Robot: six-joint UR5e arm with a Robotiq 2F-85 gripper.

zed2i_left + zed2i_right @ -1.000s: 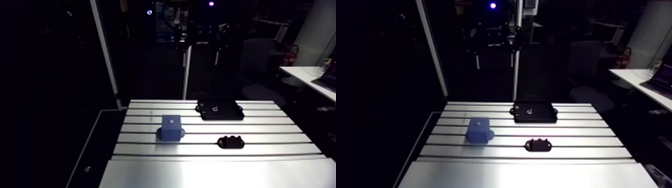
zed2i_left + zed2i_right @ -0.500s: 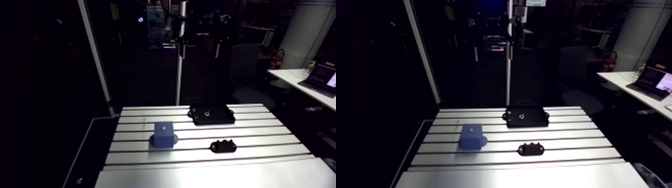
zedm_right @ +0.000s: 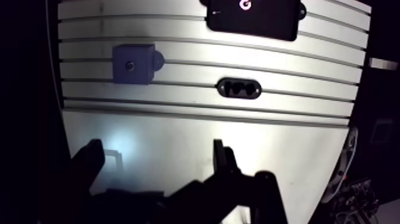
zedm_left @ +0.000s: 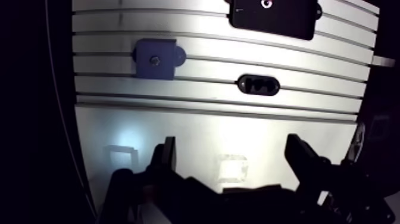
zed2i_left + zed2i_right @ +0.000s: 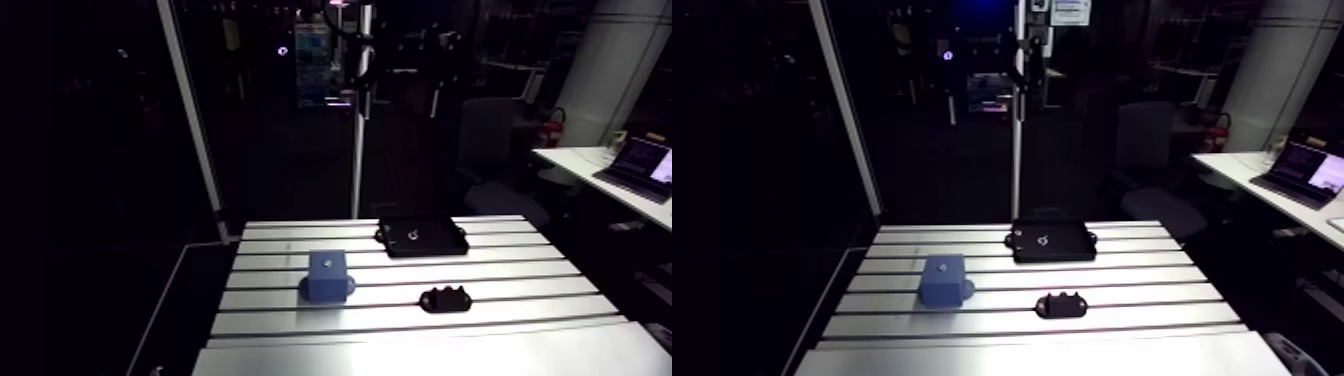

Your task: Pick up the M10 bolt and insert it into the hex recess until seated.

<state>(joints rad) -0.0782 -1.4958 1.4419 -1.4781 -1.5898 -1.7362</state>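
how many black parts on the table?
2: the black tray farthest ahead of the gripper, and the small oval holder nearer it, beside the blue block. None looks hidden.

Table [image 5: 520, 268]: slotted aluminium, lit where I look.
Black tray [image 5: 447, 243]: at the far edge.
Black two-hole fixture [image 5: 445, 299]: apart from tray, nearer.
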